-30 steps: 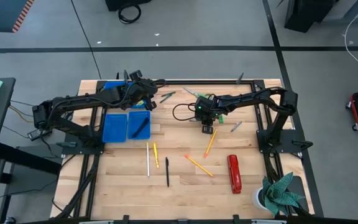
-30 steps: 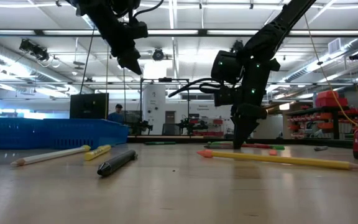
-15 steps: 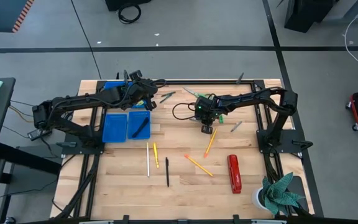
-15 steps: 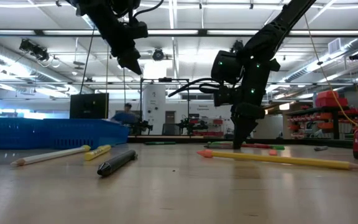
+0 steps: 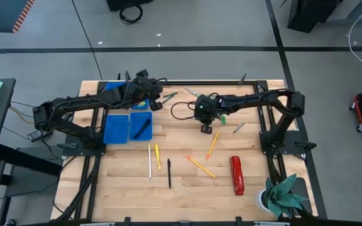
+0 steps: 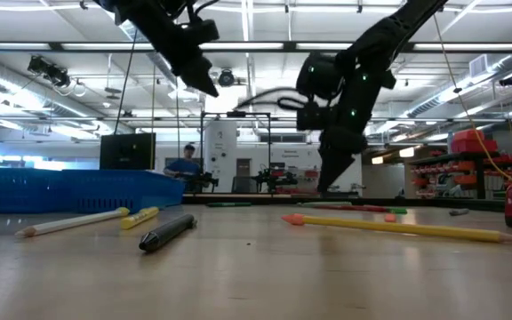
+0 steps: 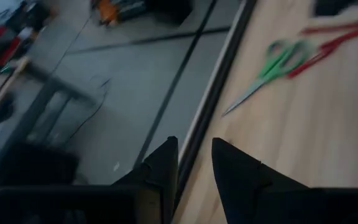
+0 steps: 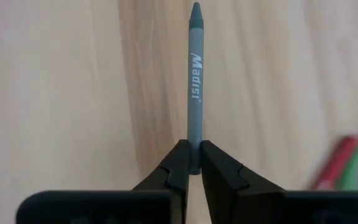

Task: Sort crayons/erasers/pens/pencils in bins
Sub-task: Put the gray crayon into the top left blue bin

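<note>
At the bench's (image 5: pixel 187 188) far centre, the right hand (image 5: pixel 205 129) is clamped on the butt end of a grey-green crayon (image 8: pixel 194 87), whose long axis runs straight out ahead of the fingertips (image 8: pixel 180 163), and in the low view that hand hangs clear of the bench top. The blue bins (image 5: pixel 128 126) lie well off toward the left arm's side, one holding a dark pen (image 5: pixel 141 130); the other bins' contents are hard to make out. The left hand (image 7: pixel 194 158), fingers slightly apart and apparently empty, hovers high just to the right of the bins.
</note>
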Available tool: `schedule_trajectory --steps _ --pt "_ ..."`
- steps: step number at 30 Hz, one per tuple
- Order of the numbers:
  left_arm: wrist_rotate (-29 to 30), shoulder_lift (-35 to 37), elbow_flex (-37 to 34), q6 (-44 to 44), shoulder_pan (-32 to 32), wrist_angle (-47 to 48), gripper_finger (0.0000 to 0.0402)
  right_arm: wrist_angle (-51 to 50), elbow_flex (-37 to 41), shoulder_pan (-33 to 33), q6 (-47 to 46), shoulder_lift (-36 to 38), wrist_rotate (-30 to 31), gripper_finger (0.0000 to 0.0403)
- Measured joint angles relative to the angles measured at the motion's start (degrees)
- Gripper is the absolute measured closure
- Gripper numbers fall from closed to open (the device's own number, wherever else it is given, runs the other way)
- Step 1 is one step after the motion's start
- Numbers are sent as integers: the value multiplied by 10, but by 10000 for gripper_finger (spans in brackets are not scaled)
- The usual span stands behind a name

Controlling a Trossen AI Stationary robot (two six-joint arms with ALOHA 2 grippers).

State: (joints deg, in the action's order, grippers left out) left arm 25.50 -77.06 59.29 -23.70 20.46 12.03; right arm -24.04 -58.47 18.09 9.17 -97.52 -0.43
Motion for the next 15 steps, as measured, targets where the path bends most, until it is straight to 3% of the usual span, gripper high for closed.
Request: schedule_trajectory --steps 4,9,15 --pt "-94 0 -1 -1 0 -39 294 1 -1 0 0 50 0 362" --pt "-268 0 -48 9 19 -194 294 1 -1 0 10 127 -1 362" --pt "-365 0 -128 45 80 -341 294 0 -2 -1 19 224 -8 362"
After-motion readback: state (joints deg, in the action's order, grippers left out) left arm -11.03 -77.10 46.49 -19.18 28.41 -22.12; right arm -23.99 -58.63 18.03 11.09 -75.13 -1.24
